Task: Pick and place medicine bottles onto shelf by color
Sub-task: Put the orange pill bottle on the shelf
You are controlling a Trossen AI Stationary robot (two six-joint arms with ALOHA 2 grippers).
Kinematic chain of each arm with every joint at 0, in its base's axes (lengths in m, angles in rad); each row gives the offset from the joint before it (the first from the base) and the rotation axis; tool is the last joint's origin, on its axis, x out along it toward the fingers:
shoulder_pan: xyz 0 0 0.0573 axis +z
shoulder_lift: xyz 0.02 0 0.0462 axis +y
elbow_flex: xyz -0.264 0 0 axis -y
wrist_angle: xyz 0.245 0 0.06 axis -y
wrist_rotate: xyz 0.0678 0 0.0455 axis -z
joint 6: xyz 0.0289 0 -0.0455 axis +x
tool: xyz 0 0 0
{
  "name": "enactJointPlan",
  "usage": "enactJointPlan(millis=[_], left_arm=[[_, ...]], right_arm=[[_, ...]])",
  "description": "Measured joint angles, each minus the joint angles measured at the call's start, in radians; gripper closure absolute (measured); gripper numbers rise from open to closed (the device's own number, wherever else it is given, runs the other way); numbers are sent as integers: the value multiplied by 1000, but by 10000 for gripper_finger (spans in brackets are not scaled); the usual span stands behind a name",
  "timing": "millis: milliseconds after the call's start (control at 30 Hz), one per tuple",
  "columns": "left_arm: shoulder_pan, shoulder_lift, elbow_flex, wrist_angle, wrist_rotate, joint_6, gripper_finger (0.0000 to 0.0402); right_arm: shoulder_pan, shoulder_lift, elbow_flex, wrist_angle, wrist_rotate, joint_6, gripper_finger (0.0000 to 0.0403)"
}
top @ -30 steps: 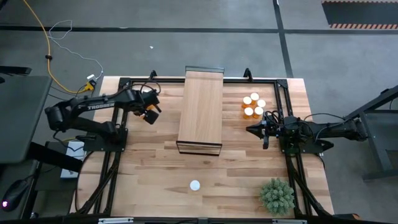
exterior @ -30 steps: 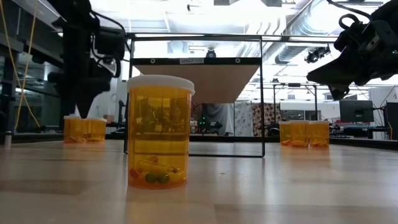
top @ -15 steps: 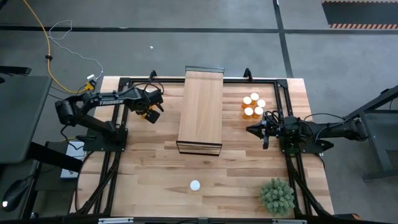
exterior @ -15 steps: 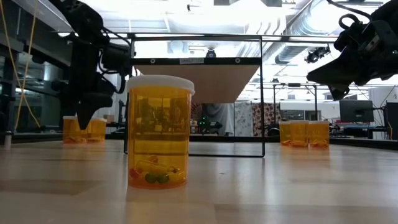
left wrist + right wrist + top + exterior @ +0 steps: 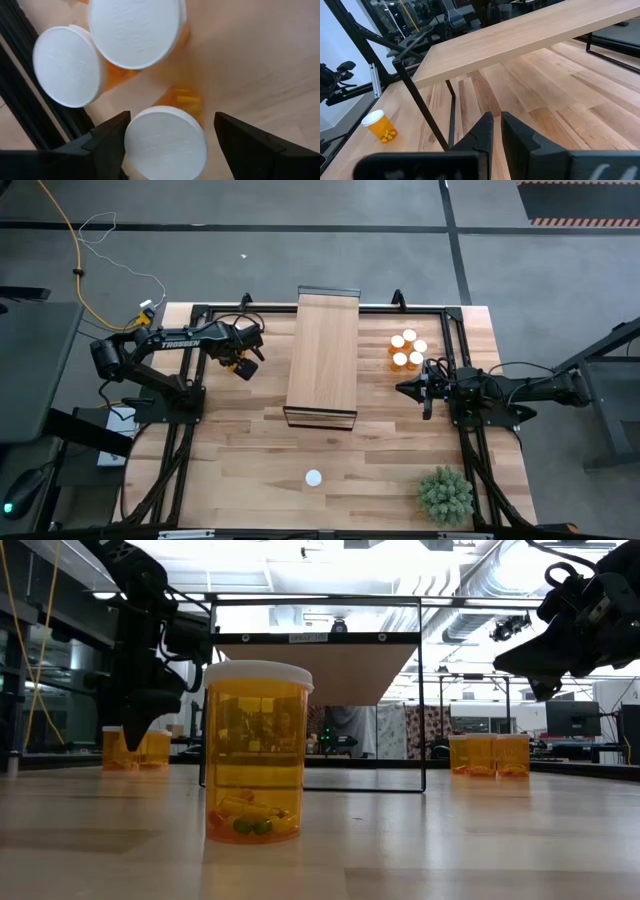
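At least four orange medicine bottles with white caps stand left of the shelf (image 5: 322, 355). My left gripper (image 5: 171, 116) hangs over them, pointing down, open, one finger on either side of the nearest bottle (image 5: 165, 142); one finger is close beside its cap. The others (image 5: 134, 30) (image 5: 67, 65) stand just beyond. My right gripper (image 5: 402, 388) is shut and waits in the air right of the shelf, near a second bottle group (image 5: 408, 350). A lone bottle (image 5: 314, 477) stands near the table's front edge.
The shelf's thin dark frame legs (image 5: 422, 120) stand between the two arms. A small green plant (image 5: 445, 495) sits at the table's near right corner. Black frame bars (image 5: 30, 115) run close beside the left bottle group. Bare wood lies around the lone bottle.
My left gripper has shifted slightly toward the shelf and dipped a little lower over the left bottle group, then kept still. The bottles have not moved.
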Motion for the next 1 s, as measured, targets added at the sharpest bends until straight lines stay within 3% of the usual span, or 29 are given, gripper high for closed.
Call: enactJointPlan(millis=[400,567,833,1000], left_arm=[[-1,-1,0,-2,16,0,202],[-1,-5,0,-7,22,0,207],[-15,-80,3,-27,202,52,205],[-47,-162,76,-47,287,79,205]], right_arm=[[0,0,0,0,0,0,375],[0,0,0,0,0,0,375],[0,0,0,0,0,0,375],[0,0,0,0,0,0,375]])
